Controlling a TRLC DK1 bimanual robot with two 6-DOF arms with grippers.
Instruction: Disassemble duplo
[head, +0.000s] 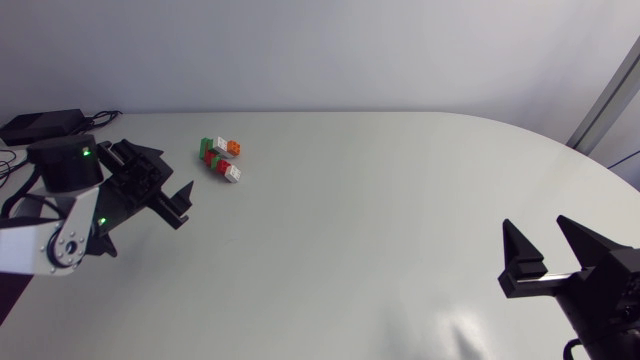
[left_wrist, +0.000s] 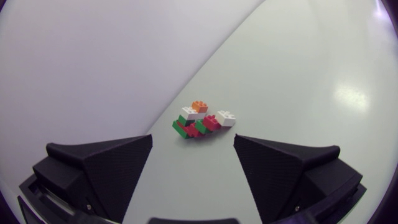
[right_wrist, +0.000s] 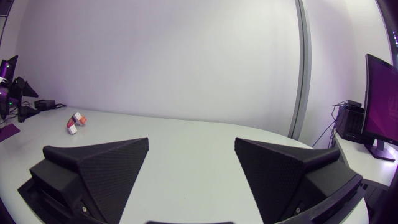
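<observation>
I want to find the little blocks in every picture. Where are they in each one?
Head view: the duplo blocks sit far left on the table, ahead of the left gripper.
Left wrist view: the duplo blocks lie just ahead of the open left gripper.
Right wrist view: the duplo blocks look tiny, far across the table from the right gripper.
Shared landmark: the table's curved far edge, close behind them.

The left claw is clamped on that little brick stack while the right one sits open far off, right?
Not quite: the left gripper is open, with the brick stack lying ahead of it, untouched, as the left wrist view shows. The right gripper does sit open.
</observation>
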